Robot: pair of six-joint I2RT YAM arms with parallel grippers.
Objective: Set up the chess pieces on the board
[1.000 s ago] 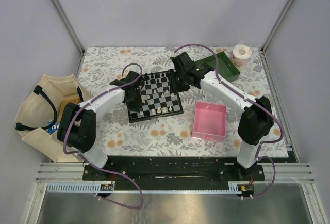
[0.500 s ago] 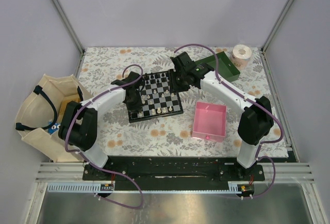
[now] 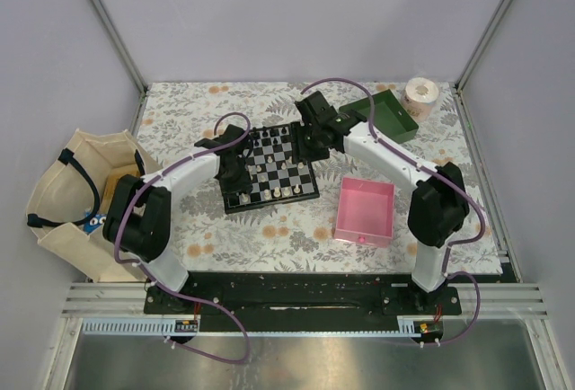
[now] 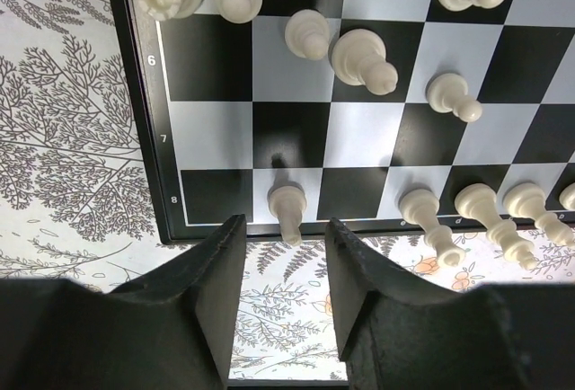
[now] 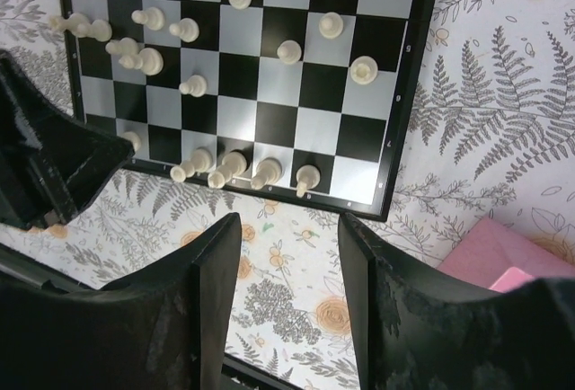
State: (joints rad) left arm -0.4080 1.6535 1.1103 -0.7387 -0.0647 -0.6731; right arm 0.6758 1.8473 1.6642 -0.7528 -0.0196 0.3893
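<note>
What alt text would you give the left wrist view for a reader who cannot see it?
The left gripper, jaws open, frames a cream-white piece that stands free in the edge row of the board. Other cream-white pieces stand on squares farther off; a fern-patterned tablecloth shows beside the board.

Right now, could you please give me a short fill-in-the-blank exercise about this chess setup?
1. The near tray, right of the board, is ____.
2. The left gripper is ____, a cream piece standing free between its jaws.
3. The far tray, beside the paper roll, is ____.
Missing words: pink; open; green.
</note>
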